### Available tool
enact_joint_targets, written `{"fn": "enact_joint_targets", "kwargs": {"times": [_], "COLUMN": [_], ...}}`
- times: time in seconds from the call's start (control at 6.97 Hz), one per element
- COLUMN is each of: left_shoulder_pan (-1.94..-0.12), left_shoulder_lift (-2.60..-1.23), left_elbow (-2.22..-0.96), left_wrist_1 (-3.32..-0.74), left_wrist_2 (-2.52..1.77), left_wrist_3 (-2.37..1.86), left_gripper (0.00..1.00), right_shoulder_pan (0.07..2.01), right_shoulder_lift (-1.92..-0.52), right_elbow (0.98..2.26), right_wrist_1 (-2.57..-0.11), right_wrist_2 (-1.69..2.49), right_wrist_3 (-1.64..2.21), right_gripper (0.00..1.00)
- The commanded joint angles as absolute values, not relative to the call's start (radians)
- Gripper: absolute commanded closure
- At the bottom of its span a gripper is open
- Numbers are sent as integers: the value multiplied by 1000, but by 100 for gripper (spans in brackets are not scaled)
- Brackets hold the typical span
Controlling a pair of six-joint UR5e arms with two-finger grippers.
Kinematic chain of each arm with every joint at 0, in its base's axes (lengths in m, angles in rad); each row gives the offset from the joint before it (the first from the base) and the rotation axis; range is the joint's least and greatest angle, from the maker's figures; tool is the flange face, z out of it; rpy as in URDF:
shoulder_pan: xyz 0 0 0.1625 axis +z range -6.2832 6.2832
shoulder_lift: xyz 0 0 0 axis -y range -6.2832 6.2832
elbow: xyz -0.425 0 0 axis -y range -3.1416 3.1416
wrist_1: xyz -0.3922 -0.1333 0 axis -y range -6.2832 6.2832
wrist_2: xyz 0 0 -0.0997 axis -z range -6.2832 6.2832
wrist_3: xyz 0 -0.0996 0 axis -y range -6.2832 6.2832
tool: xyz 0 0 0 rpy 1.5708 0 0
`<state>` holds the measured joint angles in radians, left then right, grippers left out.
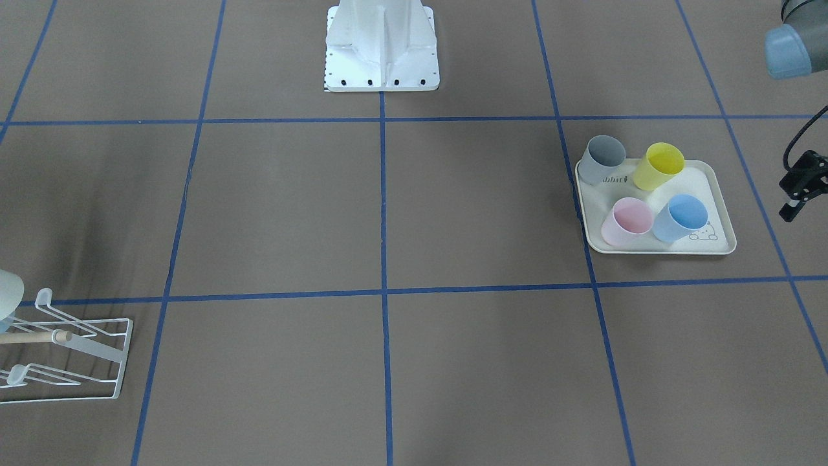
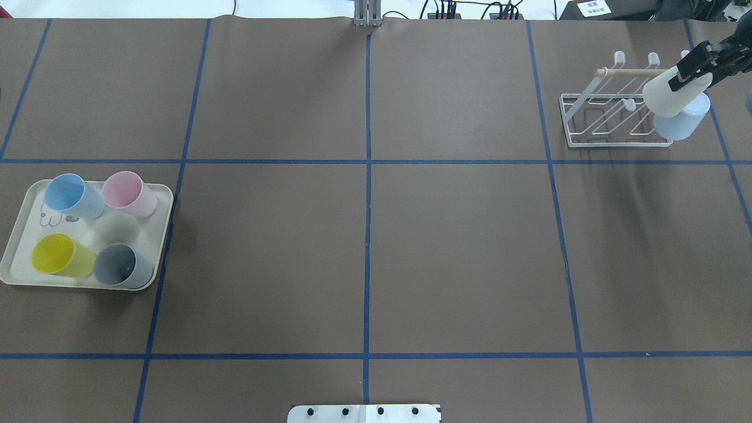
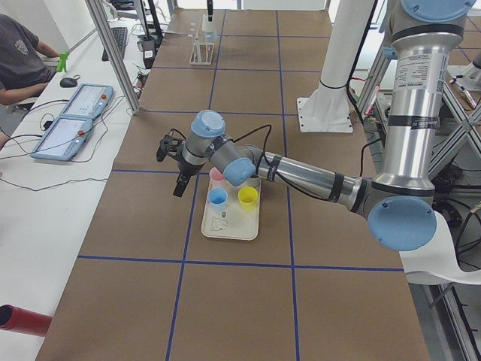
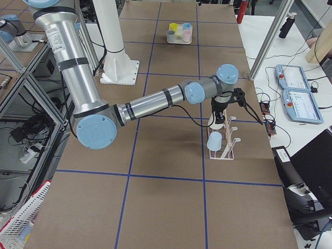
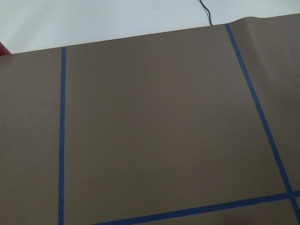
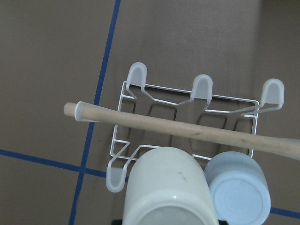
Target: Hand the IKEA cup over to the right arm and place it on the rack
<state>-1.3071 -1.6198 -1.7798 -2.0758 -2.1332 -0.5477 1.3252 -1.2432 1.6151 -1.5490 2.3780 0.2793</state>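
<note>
Six cups in all: four on the cream tray [image 2: 111, 229] far across the table (sky-blue cup [image 2: 64, 194], pink cup [image 2: 126, 192], yellow cup [image 2: 56, 255], grey cup [image 2: 120, 265]), one pale blue cup [image 6: 239, 187] upturned on the rack [image 6: 202, 88], and the white IKEA cup [image 6: 168, 187], bottom-up, which my right claw [image 2: 692, 73] is clamped around just beside that pale blue one. I judge this the placing step: next I must lower it squarely onto a free prong, hidden from my wrist by the cup itself, then release without knocking its neighbour or the single wooden dowel [image 6: 187, 129]. My left claw [image 1: 797, 194] hangs beside the tray, and it is fully open.
</note>
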Motion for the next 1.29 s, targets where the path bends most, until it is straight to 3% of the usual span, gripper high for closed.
{"fn": "enact_joint_targets", "kwargs": {"times": [0.0, 1.15], "left_shoulder_pan": [-1307, -1304], "left_shoulder_lift": [-1621, -1623], "left_elbow": [-1782, -1782], "left_wrist_1": [-2075, -2074], "left_wrist_2": [-2134, -2151], "left_wrist_3": [-558, -565], "left_gripper": [0, 0], "right_shoulder_pan": [1319, 1304], "right_shoulder_lift": [-1224, -1215], "right_elbow": [1588, 1525], "right_wrist_1": [-1546, -1537], "right_wrist_2": [2376, 2375], "right_wrist_3": [278, 250], "right_gripper": [86, 84]}}
